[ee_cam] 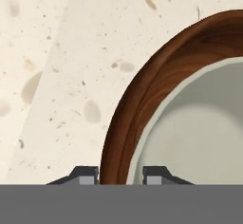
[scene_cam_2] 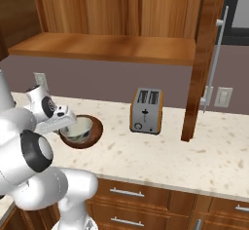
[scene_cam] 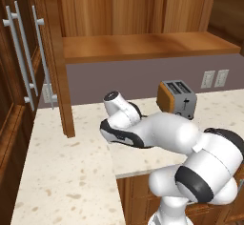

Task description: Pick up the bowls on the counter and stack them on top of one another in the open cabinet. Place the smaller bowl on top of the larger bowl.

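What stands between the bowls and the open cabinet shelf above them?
Nothing visible. The smaller bowl already sits inside the larger bowl on the counter, gripper at their rims, and the shelf overhead looks bare.

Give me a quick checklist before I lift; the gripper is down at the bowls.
1. Smaller bowl nested inside larger bowl: ok.
2. Gripper fingertips straddle both rims: ok.
3. Grip firm enough to lift: cannot tell.
4. Toaster stands apart from the bowls: ok.
5. Open cabinet shelf in view above the counter: ok.
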{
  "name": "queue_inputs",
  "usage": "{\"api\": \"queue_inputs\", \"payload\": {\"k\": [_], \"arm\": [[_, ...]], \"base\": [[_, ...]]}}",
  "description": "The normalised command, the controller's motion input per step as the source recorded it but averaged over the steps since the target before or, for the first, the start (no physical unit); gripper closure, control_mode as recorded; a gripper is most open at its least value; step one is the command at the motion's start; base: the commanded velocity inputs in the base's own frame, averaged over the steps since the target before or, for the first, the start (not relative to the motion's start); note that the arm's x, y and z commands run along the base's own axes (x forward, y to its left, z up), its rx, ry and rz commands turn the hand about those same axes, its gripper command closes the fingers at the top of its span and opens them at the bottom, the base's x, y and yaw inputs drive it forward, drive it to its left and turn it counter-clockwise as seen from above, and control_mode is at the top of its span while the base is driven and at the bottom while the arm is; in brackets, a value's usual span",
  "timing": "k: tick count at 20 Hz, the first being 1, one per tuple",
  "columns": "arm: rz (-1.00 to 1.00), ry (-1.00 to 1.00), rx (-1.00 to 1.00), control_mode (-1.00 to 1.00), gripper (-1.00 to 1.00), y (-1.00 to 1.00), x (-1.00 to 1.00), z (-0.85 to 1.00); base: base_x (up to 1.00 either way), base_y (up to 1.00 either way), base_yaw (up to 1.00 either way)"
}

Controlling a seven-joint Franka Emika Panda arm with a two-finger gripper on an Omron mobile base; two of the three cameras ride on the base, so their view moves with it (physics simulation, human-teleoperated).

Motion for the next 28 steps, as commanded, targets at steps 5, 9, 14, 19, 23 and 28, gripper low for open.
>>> {"api": "queue_inputs", "payload": {"k": [5,9,14,19,23,28], "arm": [[0.0,-0.12,0.0,-1.0,1.0,-0.01,-0.23,0.6],[0.04,-0.05,0.0,-1.0,1.0,-0.1,-0.01,0.62],[0.1,-0.02,0.0,-1.0,1.0,-0.13,0.0,0.57],[0.13,-0.07,0.0,-1.0,1.0,-0.08,-0.16,0.55],[0.14,-0.08,0.0,-1.0,1.0,-0.02,-0.32,0.46],[0.11,-0.06,0.0,-1.0,1.0,-0.05,-0.39,0.44]], "base": [[0.0,0.0,0.0],[0.0,0.0,0.0],[0.0,0.0,0.0],[0.0,0.0,0.0],[0.0,0.0,0.0],[0.0,0.0,0.0]]}}
